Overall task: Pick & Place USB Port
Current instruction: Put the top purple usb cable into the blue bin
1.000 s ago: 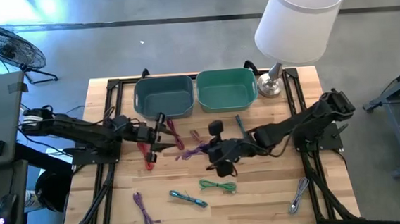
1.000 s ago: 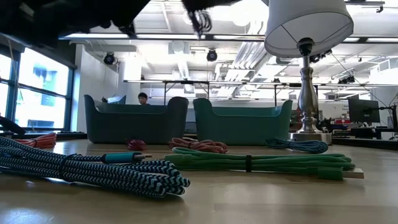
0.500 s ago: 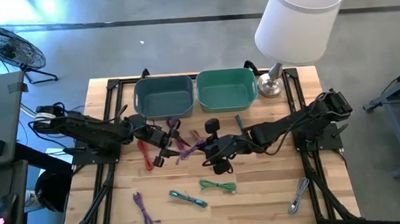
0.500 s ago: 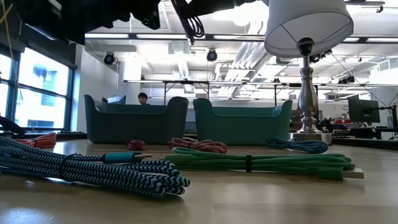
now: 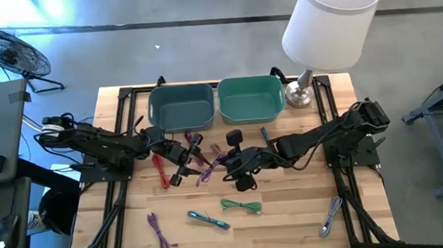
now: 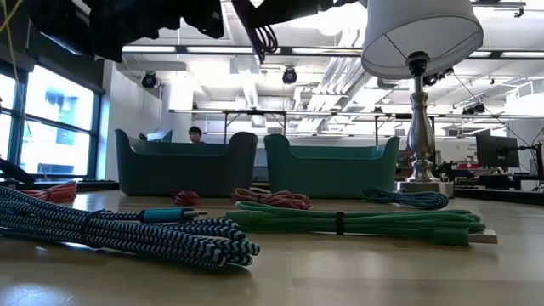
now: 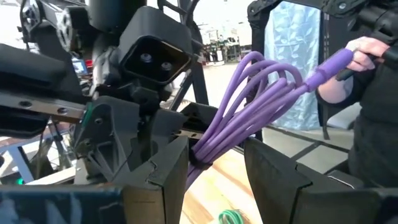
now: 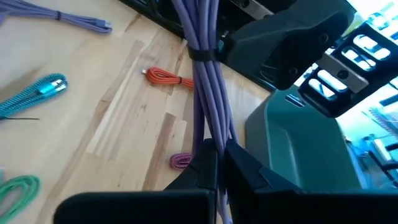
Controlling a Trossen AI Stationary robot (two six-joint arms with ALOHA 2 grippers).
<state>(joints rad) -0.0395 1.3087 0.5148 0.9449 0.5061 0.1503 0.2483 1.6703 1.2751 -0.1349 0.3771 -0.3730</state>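
Nearest us, our right gripper (image 8: 216, 163) is clamped on a bundled purple USB cable (image 8: 204, 81), lifted above the table's (image 5: 291, 221) middle. Our left gripper (image 7: 214, 163) meets it there, its fingers apart on either side of the bundle, whether touching we cannot tell. Beyond stand the blue-grey bin (image 5: 180, 106) and the green bin (image 5: 251, 98).

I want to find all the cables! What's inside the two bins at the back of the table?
Both the blue-grey bin and the green bin look empty from above. The cables lie on the table, and the right claw holds a purple one.
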